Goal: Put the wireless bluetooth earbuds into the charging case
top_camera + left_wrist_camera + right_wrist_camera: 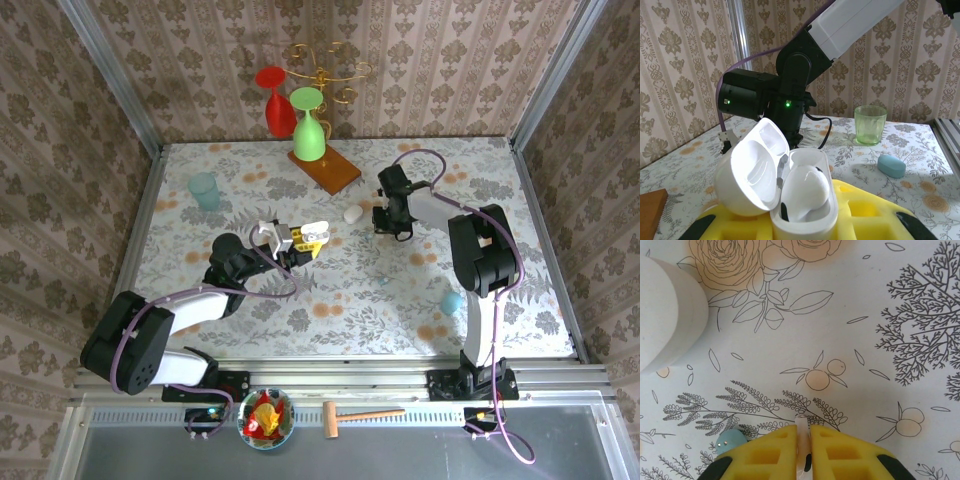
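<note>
left jaws: clamped tight on the open case [801, 226], holding it up off the table [480, 180]. the lid [747, 182] is flipped back, to the left in the left wrist view. one earbud [807, 187] already sits in the case's well, rounded end up. right jaws: pinched almost together on a thin pale stem, the second earbud [801, 426], caught between the yellow pads [850, 455]. they're low over the table, can't tell whether the stem touches it. small teal bit [730, 441] lies just beside the left-hand pad, can't tell what it is. spare case [352, 213] lies on the table between the two arms' jaws, nearer the right ones. it shows as a big white curve at upper left in the right wrist view. blue pebble [452, 300] lies near the right arm, well apart from both cases. teal cup [204, 190] stands at far left. red glass [276, 102] and green glass [308, 128] are at the back by a wooden board [330, 170].
</note>
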Action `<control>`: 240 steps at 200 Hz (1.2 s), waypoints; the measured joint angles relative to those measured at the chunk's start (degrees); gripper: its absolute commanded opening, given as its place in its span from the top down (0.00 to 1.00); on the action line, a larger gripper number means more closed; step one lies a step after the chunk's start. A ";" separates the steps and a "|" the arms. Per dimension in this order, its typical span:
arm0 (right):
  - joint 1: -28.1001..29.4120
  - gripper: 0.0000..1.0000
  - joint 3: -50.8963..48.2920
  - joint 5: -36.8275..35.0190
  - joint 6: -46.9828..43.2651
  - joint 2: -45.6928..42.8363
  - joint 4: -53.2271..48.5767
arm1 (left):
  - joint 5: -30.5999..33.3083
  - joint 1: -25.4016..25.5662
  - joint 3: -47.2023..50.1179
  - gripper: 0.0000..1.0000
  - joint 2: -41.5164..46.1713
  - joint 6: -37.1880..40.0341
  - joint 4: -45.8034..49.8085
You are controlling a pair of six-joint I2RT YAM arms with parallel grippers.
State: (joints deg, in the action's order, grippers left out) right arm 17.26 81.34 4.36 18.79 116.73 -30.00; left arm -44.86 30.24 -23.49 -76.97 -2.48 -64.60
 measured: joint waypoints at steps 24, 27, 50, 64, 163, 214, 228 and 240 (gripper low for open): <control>-0.02 0.83 -0.55 0.61 -0.87 -0.26 0.39 | 0.02 0.00 0.00 1.00 0.00 0.00 -0.17; -0.02 0.83 -0.68 0.63 -1.16 -0.31 0.44 | 0.02 0.00 0.00 1.00 0.00 0.00 -0.17; -0.22 0.83 -1.53 0.61 -2.12 -0.28 0.13 | 0.02 0.00 0.00 1.00 -0.02 0.00 -0.17; -0.33 0.86 -1.51 0.66 -2.36 -0.28 0.02 | 0.02 0.00 0.00 0.99 -0.02 0.00 -0.20; 2.99 0.95 -2.67 -14.29 -4.39 -3.06 -5.81 | 1.09 -0.11 0.39 1.00 0.00 0.44 -0.20; 10.32 0.95 -1.44 -32.41 -5.20 0.48 -12.92 | 3.34 -1.09 1.64 1.00 1.77 0.74 -0.22; 11.74 0.92 -0.96 -35.82 -5.18 1.70 -13.94 | 3.93 -1.09 1.81 0.99 2.69 0.83 -0.15; 12.98 0.90 -0.76 -37.64 -4.98 2.08 -14.21 | 4.42 -1.09 1.84 1.00 3.58 0.94 -0.09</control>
State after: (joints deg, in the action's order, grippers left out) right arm 30.24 80.58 -33.28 13.80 118.80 -44.21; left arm -40.45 29.15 -21.65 -73.38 -1.54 -64.69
